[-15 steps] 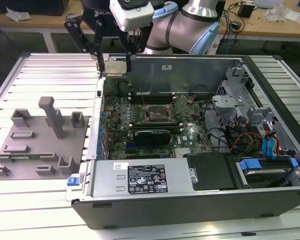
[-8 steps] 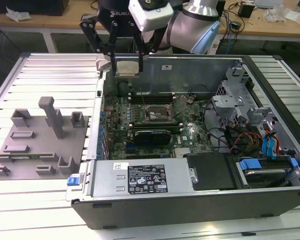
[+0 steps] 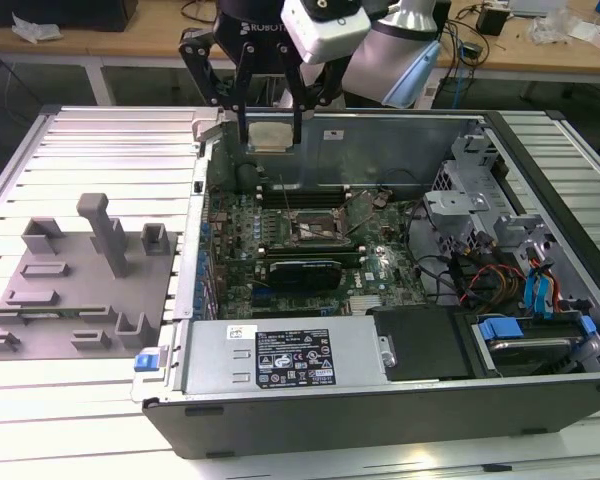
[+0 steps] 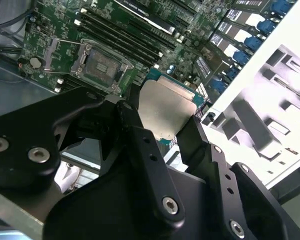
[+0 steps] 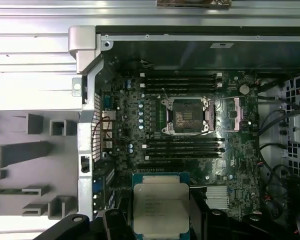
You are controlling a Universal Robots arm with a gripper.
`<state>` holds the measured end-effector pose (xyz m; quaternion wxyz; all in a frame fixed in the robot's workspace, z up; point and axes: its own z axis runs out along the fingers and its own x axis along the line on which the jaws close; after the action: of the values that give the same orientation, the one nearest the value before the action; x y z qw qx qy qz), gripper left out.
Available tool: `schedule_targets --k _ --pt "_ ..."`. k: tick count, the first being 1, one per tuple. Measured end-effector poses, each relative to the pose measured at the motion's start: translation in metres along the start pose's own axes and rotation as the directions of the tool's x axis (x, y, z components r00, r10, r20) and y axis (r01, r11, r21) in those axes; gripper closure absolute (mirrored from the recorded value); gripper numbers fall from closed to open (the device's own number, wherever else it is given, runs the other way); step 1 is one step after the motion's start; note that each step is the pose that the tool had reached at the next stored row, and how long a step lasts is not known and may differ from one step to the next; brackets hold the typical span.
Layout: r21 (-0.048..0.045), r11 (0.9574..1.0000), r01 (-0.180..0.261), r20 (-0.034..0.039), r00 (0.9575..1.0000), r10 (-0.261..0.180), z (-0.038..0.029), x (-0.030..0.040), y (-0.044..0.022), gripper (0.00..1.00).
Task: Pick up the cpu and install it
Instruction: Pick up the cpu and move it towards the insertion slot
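Observation:
My gripper [image 3: 271,138] hangs over the inside of the open computer case, shut on the cpu [image 3: 271,136], a flat square chip with a pale silvery top. In both wrist views the cpu [image 4: 166,107] [image 5: 161,207] sits clamped between the two black fingers [image 4: 140,145]. The dark square socket [image 3: 311,232] [image 5: 186,116] [image 4: 101,65] with its metal frame and lever lies open on the green motherboard, lower than the gripper and apart from it. Nothing is seated in the socket.
A grey power supply box with a white label [image 3: 280,357] runs along the case's near side. Drive cages and cables [image 3: 500,250] fill the exterior view's right. A grey fixture with upright posts [image 3: 90,270] stands outside the case on the slatted table.

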<state>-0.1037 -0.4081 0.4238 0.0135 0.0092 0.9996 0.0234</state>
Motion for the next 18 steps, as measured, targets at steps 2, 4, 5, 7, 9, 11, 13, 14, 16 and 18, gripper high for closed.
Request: schedule_targets --k 2,4,5,7,9,11,13,14,16,18 --pt "-0.0002 1.0 0.0 0.0002 1.0 0.0 0.0004 -0.0002 0.0001 0.46" --pt "-0.0009 1.0 0.0 0.0 1.0 0.0 0.0026 -0.0001 -0.0001 0.46" --pt "-0.0013 1.0 0.0 0.0001 1.0 0.0 0.0039 -0.0001 -0.0001 0.46" --pt "-0.0022 1.0 0.0 0.0001 1.0 0.0 0.0077 0.0 -0.0003 0.46" --pt "-0.0025 1.0 0.0 -0.0001 1.0 0.0 0.013 -0.0009 -0.0005 0.46" --pt "-0.0027 1.0 0.0 0.0001 1.0 0.0 0.0179 -0.0024 -0.0004 0.46" --pt "-0.0028 1.0 0.0 0.0001 1.0 0.0 0.0244 -0.0044 0.0004 0.46" --pt "-0.0032 1.0 0.0 0.0002 1.0 0.0 0.0267 -0.005 0.0008 0.46" --pt "-0.0035 1.0 0.0 0.0001 1.0 0.0 0.0296 -0.006 0.0013 0.46" --pt "-0.004 1.0 0.0 0.0 1.0 0.0 0.0322 -0.0072 0.002 0.46"
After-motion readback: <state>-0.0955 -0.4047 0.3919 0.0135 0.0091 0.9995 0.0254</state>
